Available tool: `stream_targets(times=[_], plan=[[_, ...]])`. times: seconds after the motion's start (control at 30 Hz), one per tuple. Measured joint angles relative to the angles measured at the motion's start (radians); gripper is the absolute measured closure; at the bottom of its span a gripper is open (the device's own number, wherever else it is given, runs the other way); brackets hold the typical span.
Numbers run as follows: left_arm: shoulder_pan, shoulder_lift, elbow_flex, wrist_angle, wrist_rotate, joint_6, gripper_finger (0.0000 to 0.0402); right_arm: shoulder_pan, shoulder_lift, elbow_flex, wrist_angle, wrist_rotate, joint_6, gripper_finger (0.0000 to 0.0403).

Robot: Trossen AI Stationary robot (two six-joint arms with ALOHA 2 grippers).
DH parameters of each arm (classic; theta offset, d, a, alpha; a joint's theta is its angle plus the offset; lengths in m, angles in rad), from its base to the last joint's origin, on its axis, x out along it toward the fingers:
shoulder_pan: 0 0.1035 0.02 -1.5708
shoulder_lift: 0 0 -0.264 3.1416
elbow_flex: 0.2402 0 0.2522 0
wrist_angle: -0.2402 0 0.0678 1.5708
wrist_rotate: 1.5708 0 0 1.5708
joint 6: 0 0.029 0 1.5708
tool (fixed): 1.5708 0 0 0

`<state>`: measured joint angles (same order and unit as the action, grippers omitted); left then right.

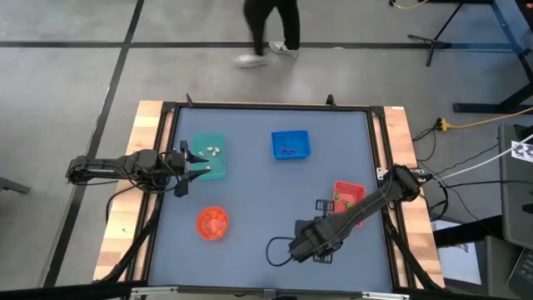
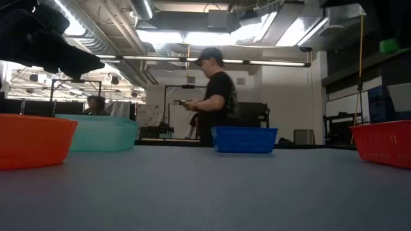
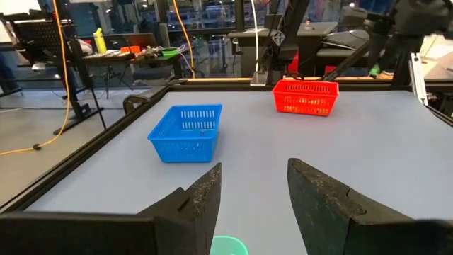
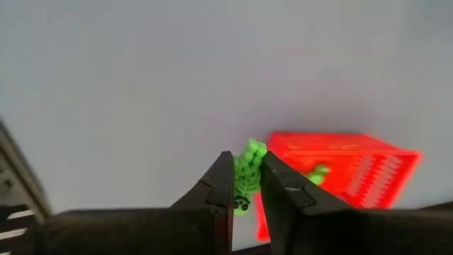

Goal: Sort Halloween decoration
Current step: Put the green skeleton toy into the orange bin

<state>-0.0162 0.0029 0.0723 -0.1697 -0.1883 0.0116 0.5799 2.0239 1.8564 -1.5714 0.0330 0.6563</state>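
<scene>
Sorting status: well underway, not finished, as I judge it.
Right tool (image 4: 246, 185): nearly closed on a green trinket (image 4: 249, 170), pinched between my two fingers; it sits over the near part of the surface (image 1: 258, 192), just beside the red tray (image 1: 350, 198).
Left tool (image 3: 255, 191): fingers parted, nothing between them; it waits at the teal tray (image 1: 210, 156) on the left side.
Teal tray contents: a few white/cream trinkets (image 1: 213, 151) lie inside.
Blue tray (image 1: 291, 144): some small dark pieces inside, colour hard to tell.
Red tray contents: green pieces show through its wall in the right wrist view.
Orange bowl (image 1: 211, 222): something small lies in it; I cannot tell how many pieces it holds.
Loose trinkets on the surface: none that I can make out.
Left to do (judgement): drop the green piece into the red tray.
Bystander: a person (image 2: 215, 96) stands beyond the far edge.
</scene>
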Motion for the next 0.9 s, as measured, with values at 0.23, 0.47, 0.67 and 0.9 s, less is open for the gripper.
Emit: stream_targets(times=[0.23, 0.47, 0.67, 0.9], plan=[[0.000, 0.000, 0.000, 0.000, 0.000, 0.000, 0.0253, 0.000, -0.151, -0.187, 0.000, 0.047, 0.026, 0.0356], [0.000, 0.000, 0.000, 0.000, 0.000, 0.000, 0.0253, -0.006, -0.271, -0.432, 0.000, 0.090, 0.044, 0.0356], [0.000, 0.000, 0.000, 0.000, 0.000, 0.000, 0.0253, -0.005, -0.281, -0.561, 0.007, 0.091, 0.044, 0.0356], [0.000, 0.000, 0.000, 0.000, 0.000, 0.000, 0.0253, -0.005, -0.278, -0.642, 0.031, 0.089, 0.044, 0.0329]])
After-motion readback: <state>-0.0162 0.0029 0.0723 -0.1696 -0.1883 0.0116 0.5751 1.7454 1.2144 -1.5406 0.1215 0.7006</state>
